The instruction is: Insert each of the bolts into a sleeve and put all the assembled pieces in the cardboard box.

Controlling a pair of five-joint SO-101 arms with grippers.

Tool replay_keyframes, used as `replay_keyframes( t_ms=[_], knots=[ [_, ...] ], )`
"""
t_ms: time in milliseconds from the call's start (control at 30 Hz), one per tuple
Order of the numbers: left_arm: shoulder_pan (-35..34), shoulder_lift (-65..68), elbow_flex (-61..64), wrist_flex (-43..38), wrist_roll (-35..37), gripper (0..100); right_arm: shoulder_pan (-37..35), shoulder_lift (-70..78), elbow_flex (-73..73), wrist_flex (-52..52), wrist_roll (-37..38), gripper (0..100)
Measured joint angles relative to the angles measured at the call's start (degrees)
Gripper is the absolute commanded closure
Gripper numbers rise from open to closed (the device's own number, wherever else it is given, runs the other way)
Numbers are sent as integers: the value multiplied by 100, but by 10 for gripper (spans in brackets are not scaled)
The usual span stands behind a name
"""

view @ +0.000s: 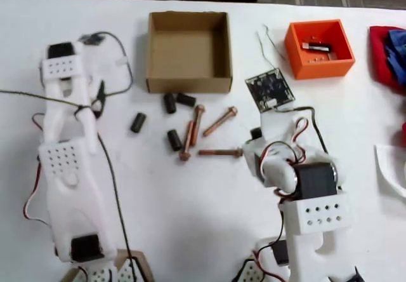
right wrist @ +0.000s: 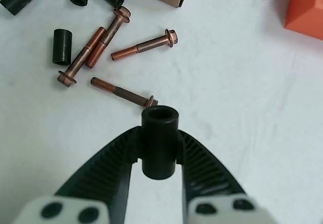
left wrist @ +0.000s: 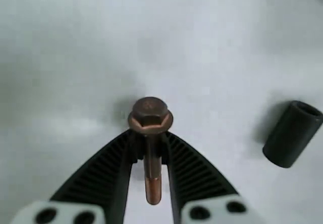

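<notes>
Table [view: 190, 225]: box [view: 188, 84] at 12 o'clock lay empty.
Left gripper [left wrist: 150, 135]: clenched on bolt [left wrist: 150, 115].
Right gripper [right wrist: 158, 135]: clenched on sleeve [right wrist: 159, 156].
Assembled: none seen.

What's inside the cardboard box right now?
Only the bare floor of the cardboard box shows, with nothing lying on it. Its near wall hides a strip of floor.

Copper bolts [view: 220, 121], black sleeves [view: 138, 122] lying loose, beside open cardboard box [view: 188, 84]
</notes>
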Motion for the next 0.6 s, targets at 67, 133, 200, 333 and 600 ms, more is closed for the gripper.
replay_keyframes(
  t_ms=[67,133,200,333,600],
  knots=[
    [105,229,-9,-53,44,976,0,0,0,-26,0,975],
    [105,369,-114,-70,79,962,0,0,0,-79,0,975],
    [105,475,-352,9,123,898,0,0,0,-132,0,975],
    [26,519,-712,149,431,850,0,0,0,-290,0,975],
    [-229,571,-1398,149,580,873,9,0,0,-422,0,975]
  ],
)
